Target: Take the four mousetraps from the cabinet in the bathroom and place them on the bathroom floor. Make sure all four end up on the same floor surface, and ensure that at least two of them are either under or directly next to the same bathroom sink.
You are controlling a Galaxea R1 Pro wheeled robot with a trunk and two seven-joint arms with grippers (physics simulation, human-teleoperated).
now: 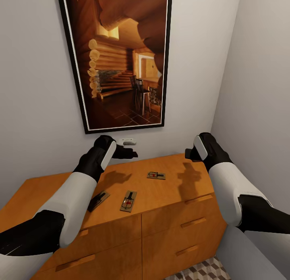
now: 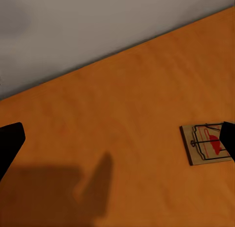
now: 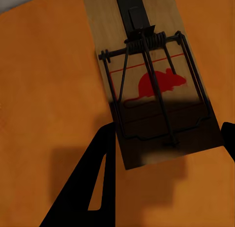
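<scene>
While both hands hover, right hand open about a board's width, left hand spread wide: mousetrap [image 3: 154,85], light stiff board; grip long edges, avoiding wire.

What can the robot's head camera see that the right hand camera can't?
Head camera alone: the framed log-cabin picture on the wall, both arms, the cabinet's drawer fronts, and three mousetraps on the top. Right wrist camera alone: one mousetrap close up, with its red mouse print and wire spring plain to see. Both share the orange-brown cabinet top.
</scene>
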